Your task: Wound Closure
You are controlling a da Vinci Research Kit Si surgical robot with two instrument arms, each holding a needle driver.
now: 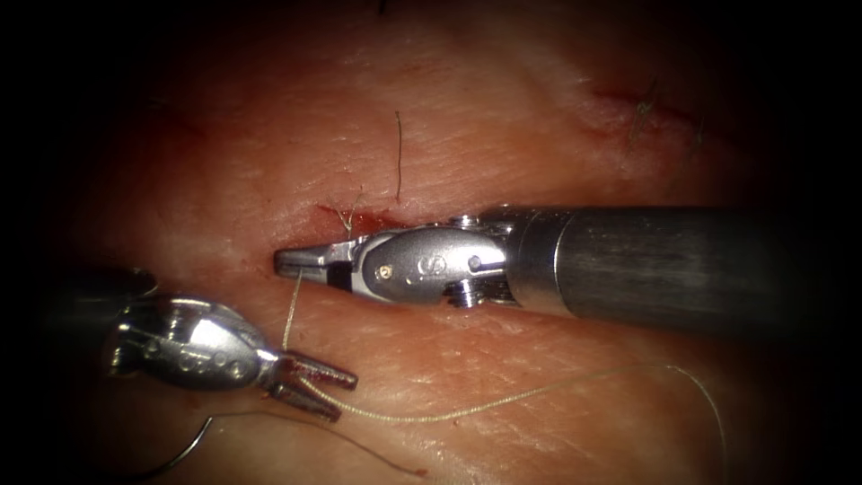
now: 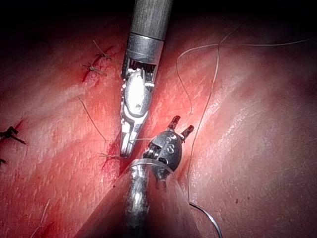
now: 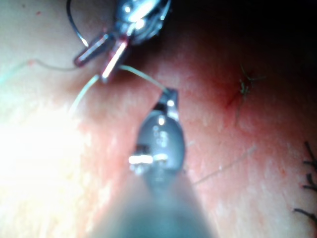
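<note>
Thread was pinched at the right claw tip beside the cut. Left claw was held apart, thread running between its jaws. Needle was left free on the tissue, lower left.

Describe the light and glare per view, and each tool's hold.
Endoscope view: edges dark, glints on the right tool, shut on the thread; left tool open, empty. Right wrist view: strong glare on the tissue. Left wrist view: unevenly lit; needle lies loose on tissue.
</note>
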